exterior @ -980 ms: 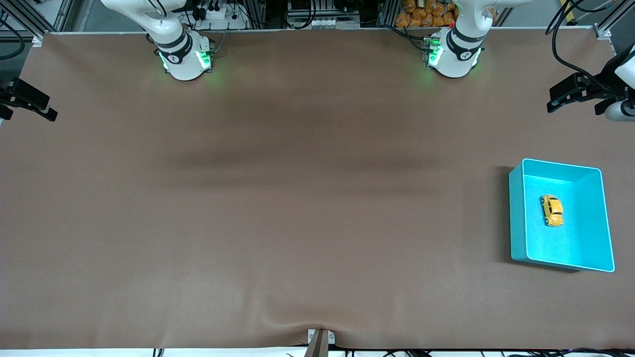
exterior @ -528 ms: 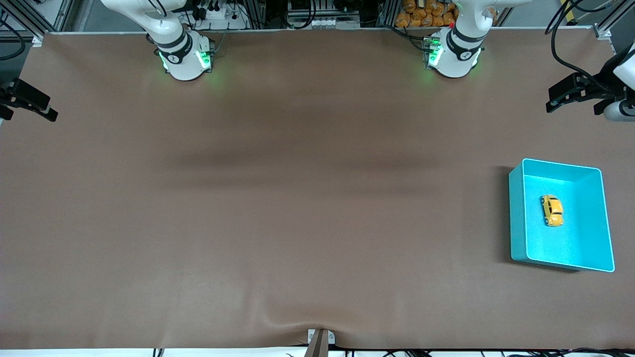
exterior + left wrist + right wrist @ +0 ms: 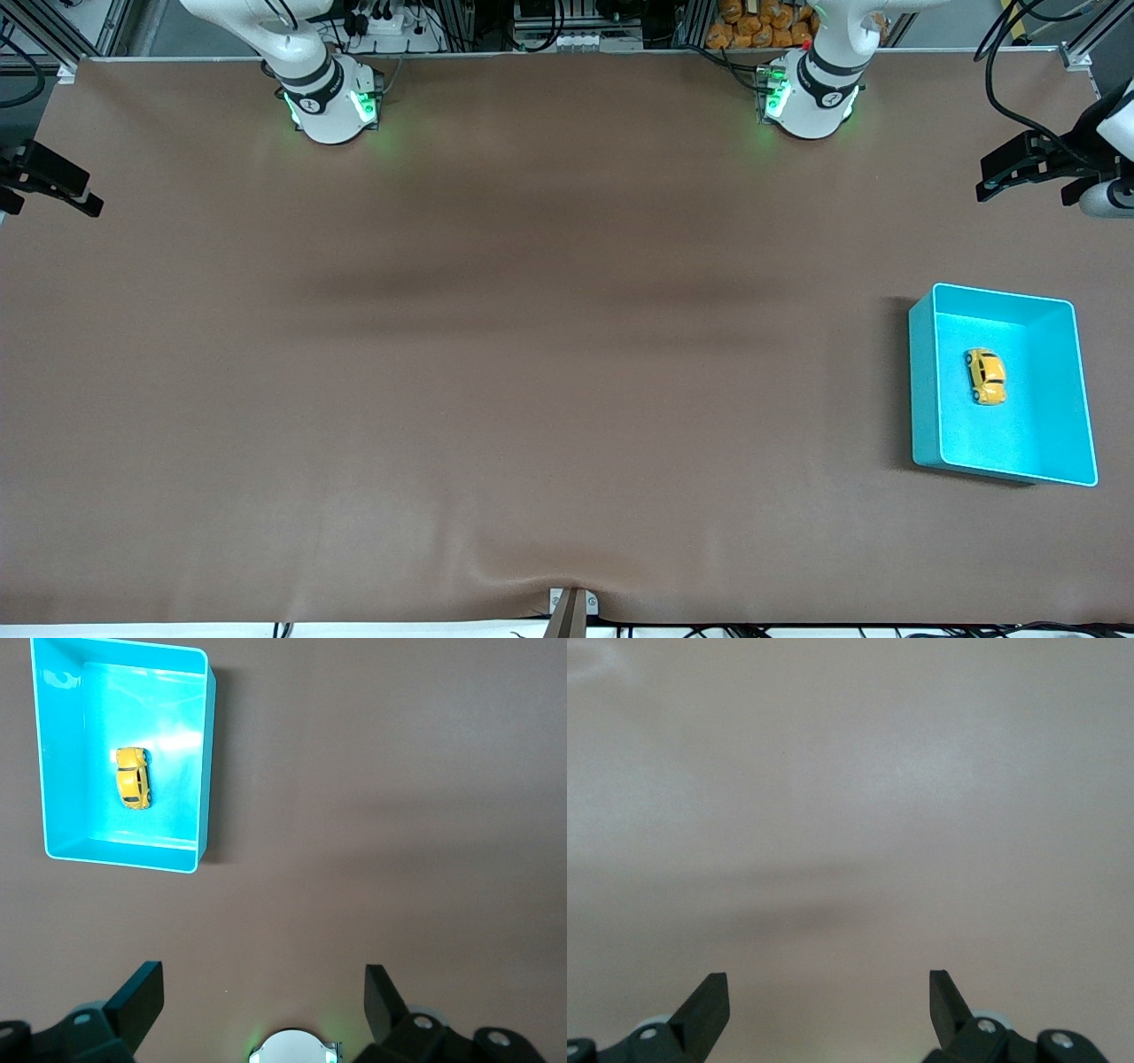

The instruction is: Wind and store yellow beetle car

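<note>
Yellow beetle car (image 3: 985, 376) resting inside teal bin (image 3: 923, 390), toward left arm's end. Left gripper (image 3: 264, 1003) high over table, right gripper (image 3: 829, 1003) over bare tabletop, both spread wide, empty. Looks stored.

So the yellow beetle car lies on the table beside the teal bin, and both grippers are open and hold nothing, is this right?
Not quite: the yellow beetle car lies inside the teal bin, on its floor, as the front view shows. The rest holds: the left gripper and right gripper are open and hold nothing.
</note>
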`<state>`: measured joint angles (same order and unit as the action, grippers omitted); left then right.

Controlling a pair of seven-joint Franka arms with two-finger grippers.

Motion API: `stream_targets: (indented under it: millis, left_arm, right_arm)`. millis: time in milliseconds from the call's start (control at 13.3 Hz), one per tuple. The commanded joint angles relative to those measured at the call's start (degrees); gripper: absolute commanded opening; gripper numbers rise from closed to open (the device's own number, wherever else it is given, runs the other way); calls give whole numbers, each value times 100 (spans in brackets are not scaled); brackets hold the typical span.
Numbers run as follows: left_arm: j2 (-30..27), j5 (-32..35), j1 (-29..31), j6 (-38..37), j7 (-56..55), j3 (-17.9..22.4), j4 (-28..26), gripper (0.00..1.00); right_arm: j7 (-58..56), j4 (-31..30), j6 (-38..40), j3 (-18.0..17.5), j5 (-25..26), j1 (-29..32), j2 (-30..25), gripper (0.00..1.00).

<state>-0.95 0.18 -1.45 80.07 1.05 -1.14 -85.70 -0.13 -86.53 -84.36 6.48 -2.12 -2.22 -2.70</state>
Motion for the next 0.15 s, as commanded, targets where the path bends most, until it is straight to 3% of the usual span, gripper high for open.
stream_targets:
  millis: [0,75]
  left_arm:
    - [34,26,66,-79,-44,-71,97,100]
    - [34,26,66,-79,-52,-71,106,100]
  right_arm:
    - [57,92,77,-6,-69,11,24,100]
    - [57,92,77,2,-69,11,24,100]
